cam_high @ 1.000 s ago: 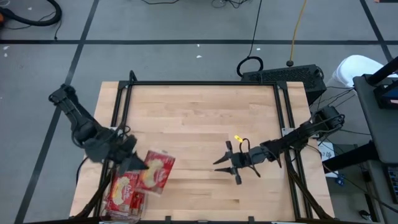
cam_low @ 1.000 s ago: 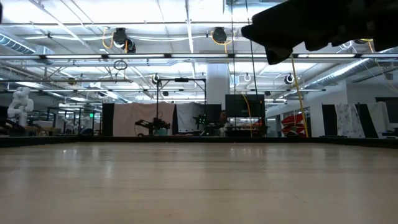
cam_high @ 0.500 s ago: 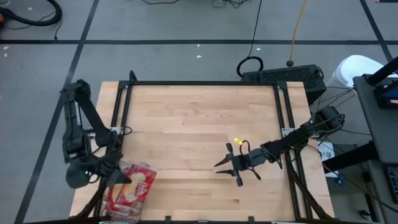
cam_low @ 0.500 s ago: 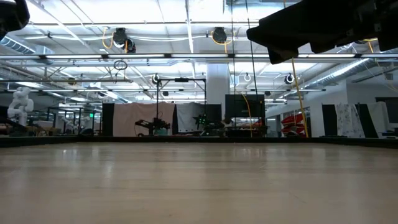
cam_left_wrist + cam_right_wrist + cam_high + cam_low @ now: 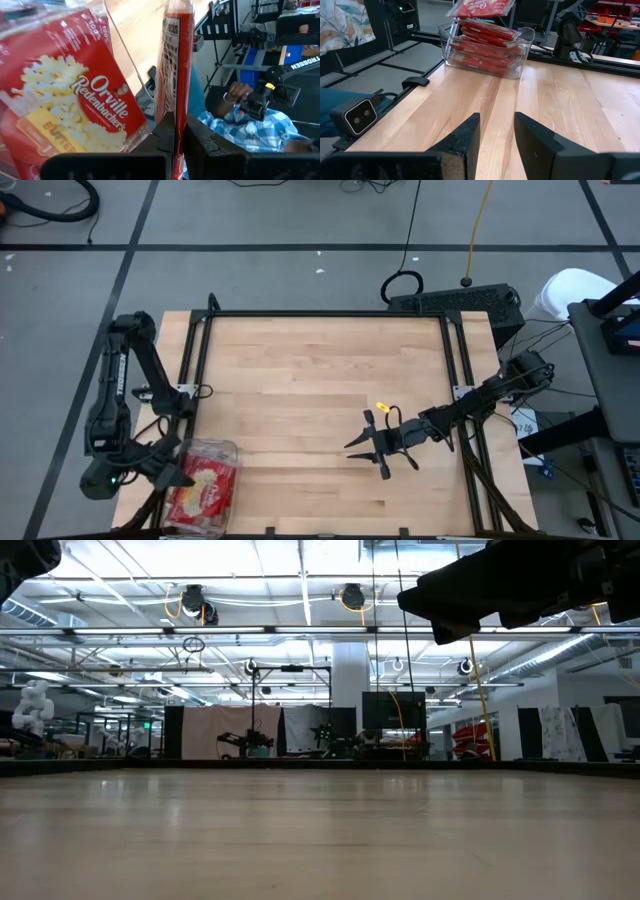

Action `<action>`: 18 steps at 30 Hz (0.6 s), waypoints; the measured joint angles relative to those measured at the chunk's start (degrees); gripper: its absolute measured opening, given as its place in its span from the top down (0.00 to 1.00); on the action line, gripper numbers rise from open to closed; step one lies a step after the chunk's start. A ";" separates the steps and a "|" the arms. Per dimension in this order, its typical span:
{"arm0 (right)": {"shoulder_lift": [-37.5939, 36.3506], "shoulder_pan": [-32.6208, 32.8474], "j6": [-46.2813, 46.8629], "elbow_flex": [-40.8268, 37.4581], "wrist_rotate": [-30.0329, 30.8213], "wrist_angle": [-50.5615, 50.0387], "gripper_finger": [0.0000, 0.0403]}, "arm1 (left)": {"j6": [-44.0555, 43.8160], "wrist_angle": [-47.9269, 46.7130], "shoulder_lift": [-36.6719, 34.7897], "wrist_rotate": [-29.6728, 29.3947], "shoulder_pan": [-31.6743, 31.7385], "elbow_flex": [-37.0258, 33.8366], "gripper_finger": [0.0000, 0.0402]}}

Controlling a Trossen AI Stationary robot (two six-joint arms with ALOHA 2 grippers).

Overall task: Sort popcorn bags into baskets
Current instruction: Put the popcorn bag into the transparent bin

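A clear plastic bin (image 5: 236, 452) stands at the table's near-left corner, with several red popcorn packets stacked flat inside (image 5: 482, 47). My left gripper (image 5: 172, 470) is at the bin's left side, shut on one more red packet (image 5: 208, 480) that it holds over the bin. In the left wrist view this packet (image 5: 175, 55) shows edge-on, and a packet with the popcorn picture (image 5: 75, 100) lies beside it in the bin. My right gripper (image 5: 372, 445) hovers open over the table right of centre, pointing toward the bin. My left gripper pinches the red packet by one edge (image 5: 174, 107) between its two fingers. The fingers come at it from the table's left side. The packet reaches out over the bin, above the stacked packets, as the right wrist view shows (image 5: 480, 7).
Bare wooden table top (image 5: 320, 370) lies between the bin and my right gripper (image 5: 496, 131). A black frame (image 5: 330, 315) runs along the table's edges. A person in a blue patterned shirt (image 5: 240, 125) sits beyond the table's near side.
My left gripper has moved toward the table's near-left corner, its arm swinging back off the table. It has carried the packet from over the bare wood beside the bin to above the bin. The right arm has kept still.
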 joint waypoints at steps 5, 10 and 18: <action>0.00 -0.02 0.00 0.00 0.01 0.01 0.72 | -0.47 -4.58 -2.58 0.06 -0.89 0.00 0.95; 0.00 -0.04 0.70 0.00 0.02 0.02 0.72 | -0.26 -8.77 -5.25 1.28 -1.79 0.00 0.95; 0.00 -0.04 1.86 0.00 0.04 0.09 0.72 | -0.11 -11.68 -4.74 3.42 -2.53 0.00 0.95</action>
